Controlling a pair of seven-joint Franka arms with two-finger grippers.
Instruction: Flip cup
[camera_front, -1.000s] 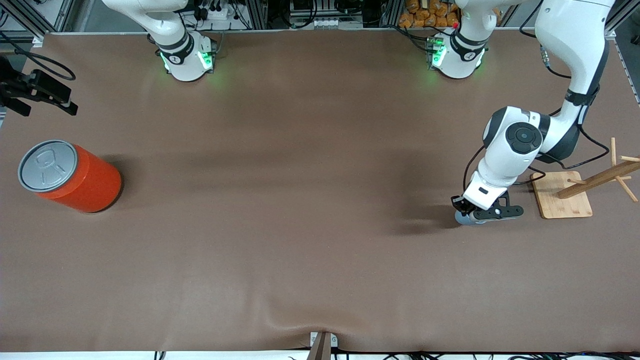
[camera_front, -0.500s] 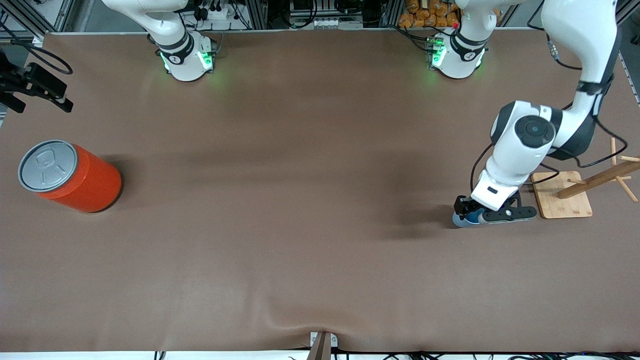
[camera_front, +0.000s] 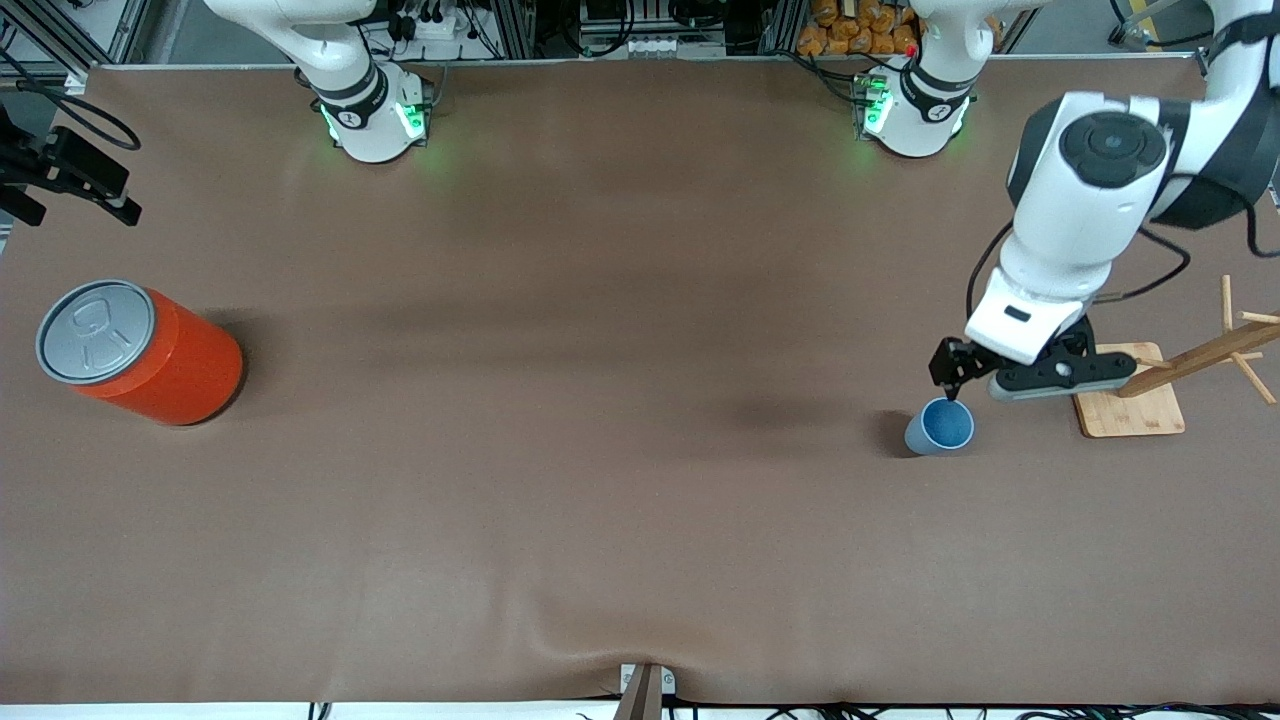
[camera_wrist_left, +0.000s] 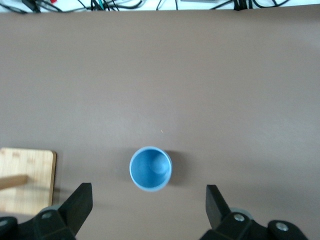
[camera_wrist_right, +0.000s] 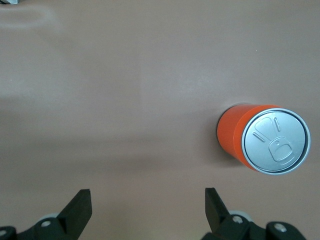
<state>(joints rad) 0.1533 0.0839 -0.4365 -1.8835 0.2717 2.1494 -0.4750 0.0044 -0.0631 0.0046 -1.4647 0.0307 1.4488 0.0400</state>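
The small light blue cup (camera_front: 940, 427) stands upright on the brown table, its darker blue inside facing up, near the left arm's end. It also shows in the left wrist view (camera_wrist_left: 150, 168). My left gripper (camera_front: 955, 380) hangs above the cup, open and empty, and apart from it; in its wrist view the gripper (camera_wrist_left: 147, 202) has its jaws wide on either side of the cup. My right gripper (camera_front: 70, 180) waits at the right arm's end of the table over bare cloth, and its wrist view shows the gripper (camera_wrist_right: 147, 202) open and empty.
A big orange can with a grey lid (camera_front: 140, 350) stands at the right arm's end, also in the right wrist view (camera_wrist_right: 262, 140). A wooden stand with pegs on a square base (camera_front: 1125, 395) sits beside the cup, toward the left arm's end.
My left gripper was low and around the cup; it has let go and risen. The cup now stands free with its mouth up. The right gripper barely moved.
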